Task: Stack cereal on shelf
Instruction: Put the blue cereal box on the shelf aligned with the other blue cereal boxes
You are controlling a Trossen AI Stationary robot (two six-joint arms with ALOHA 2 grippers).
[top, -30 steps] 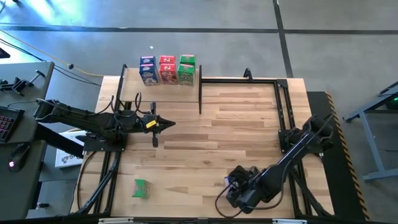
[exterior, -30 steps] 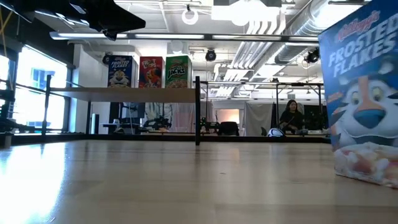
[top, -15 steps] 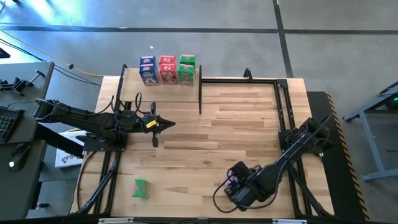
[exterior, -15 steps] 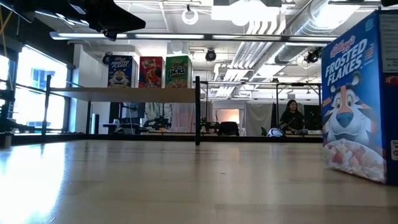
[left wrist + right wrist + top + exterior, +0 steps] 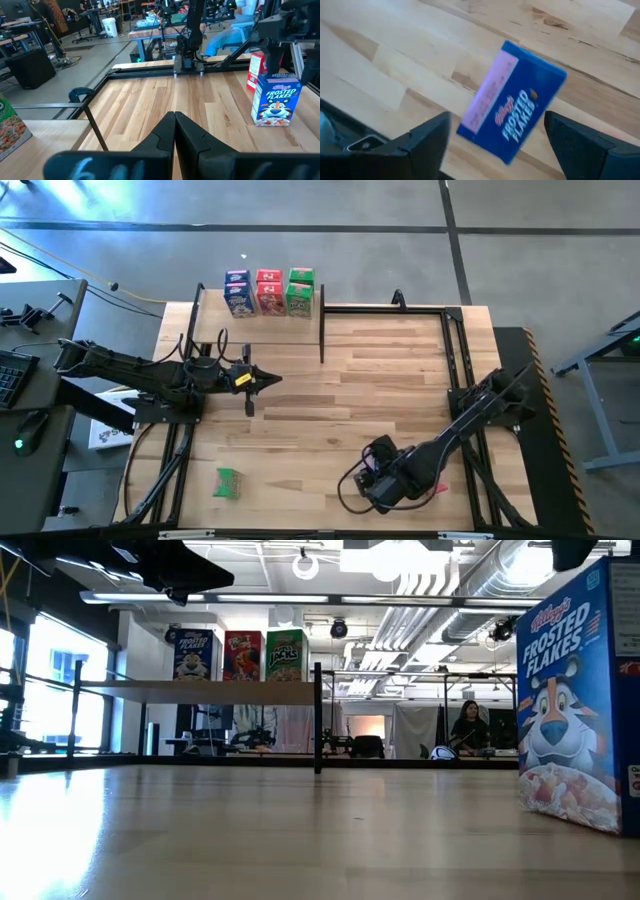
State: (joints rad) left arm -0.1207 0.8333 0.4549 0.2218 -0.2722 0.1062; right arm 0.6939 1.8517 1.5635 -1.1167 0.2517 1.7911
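Note:
A blue cereal box (image 5: pixel 276 100) stands upright on its bottom near the table's front right; the low view shows it (image 5: pixel 580 700) close up. My right gripper (image 5: pixel 496 120) hangs above it, pointing down and open, one finger out past each side of the box top (image 5: pixel 512 112), touching nothing. A red box (image 5: pixel 256 70) stands to the right of the blue one. On the shelf (image 5: pixel 260 328) at the far left stand a blue (image 5: pixel 238 293), a red (image 5: pixel 269 291) and a green box (image 5: pixel 299 290). My left gripper (image 5: pixel 265 380) waits shut over the table's left.
A green box (image 5: pixel 228 482) lies flat near the front left edge. Black shelf posts (image 5: pixel 321 330) and a black frame (image 5: pixel 455 340) stand along the far and right sides. Bare wood lies in the table's middle. A person sits in the room far behind.
The blue box, tilted a second ago, has come to stand upright on the table and has then kept still. My right gripper has rolled about its own axis above the box.

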